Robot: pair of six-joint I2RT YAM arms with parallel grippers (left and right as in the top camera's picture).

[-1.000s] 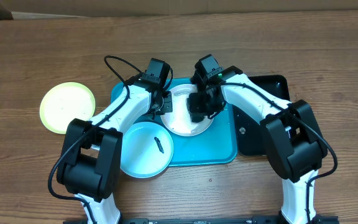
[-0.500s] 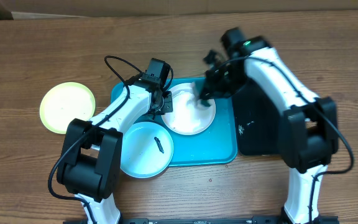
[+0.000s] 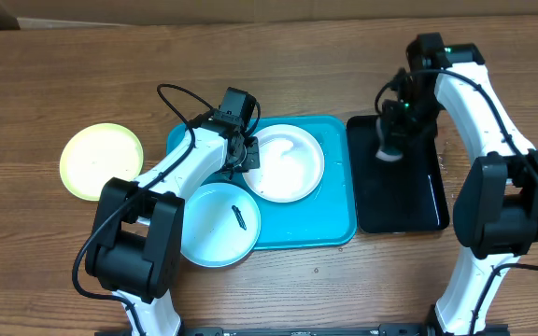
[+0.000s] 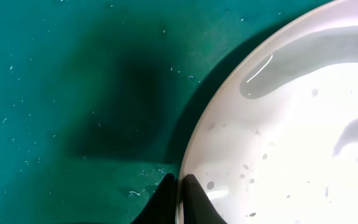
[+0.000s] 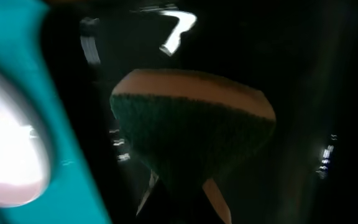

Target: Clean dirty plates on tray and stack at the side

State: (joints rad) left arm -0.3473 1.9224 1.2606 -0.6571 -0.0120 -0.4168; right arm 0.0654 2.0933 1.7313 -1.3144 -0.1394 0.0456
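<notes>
- The left pincer [image 4: 179, 191] is clenched on the rim of the white plate [image 3: 288, 166], its fingertips pinching the plate's 9 o'clock edge.
- The right pincer [image 5: 179, 186] is clenched on a green-faced sponge [image 5: 191, 118] and hangs over the black tray [image 3: 400, 201], which lies just beside the turquoise tray [image 3: 330, 222] at its 3 o'clock side.
- The white plate lies flat in the upper middle of the turquoise tray. It shows glare and faint specks but no dark mark, so it is judged wiped.
- The pale blue plate [image 3: 208, 231] sits at 7 o'clock from the white plate and overhangs the tray's lower left corner. A dark smear [image 3: 239, 217] lies near its 2 o'clock rim, so it is judged uncleaned.
- The yellow-green plate [image 3: 101, 161] rests on the bench [image 3: 63, 75] at 9 o'clock, well apart from the tray. No mark is visible on it, and it is judged the base of the stack.
- Progress is judged past the midpoint. Left to do are moving the white plate to the stack, then wiping and stacking the blue one.
</notes>
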